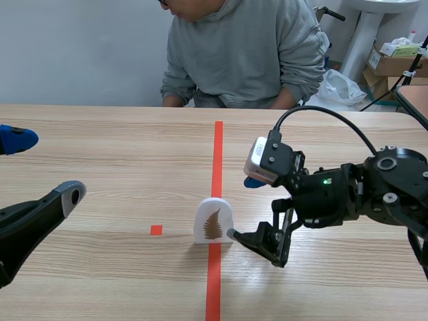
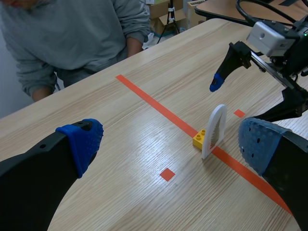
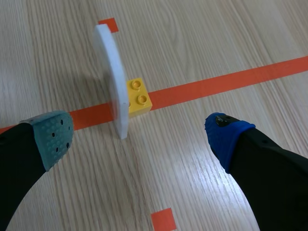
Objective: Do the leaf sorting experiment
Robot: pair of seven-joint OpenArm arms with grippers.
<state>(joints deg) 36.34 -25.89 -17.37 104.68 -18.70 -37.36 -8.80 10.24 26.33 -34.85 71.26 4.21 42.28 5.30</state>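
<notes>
1. Leaf card [image 1: 213, 221]: upright on the counter's [image 1: 100, 134] orange tape line, yellow brick [image 3: 137, 97] against its far side.
2. Right tool [image 1: 242, 207]: released, held low from the right, lower finger close to the card's base.
3. Left tool [image 1: 45, 166]: released, raised at left, well apart.

A white arch-shaped flat plaque [image 1: 213, 221] stands upright on the wooden table [image 1: 114, 167], rounded on top and straight at the base. It sits right on the long orange-red tape line [image 1: 217, 154]. The face turned toward the robot carries a brown fern-like leaf picture that tapers to a tip near the arch. Seen edge-on in both wrist views, the plaque is thin and vertical. A small yellow plastic building brick [image 3: 137, 97] with round studs on top touches the plaque's lower back side and also rests on the tape line.
</notes>
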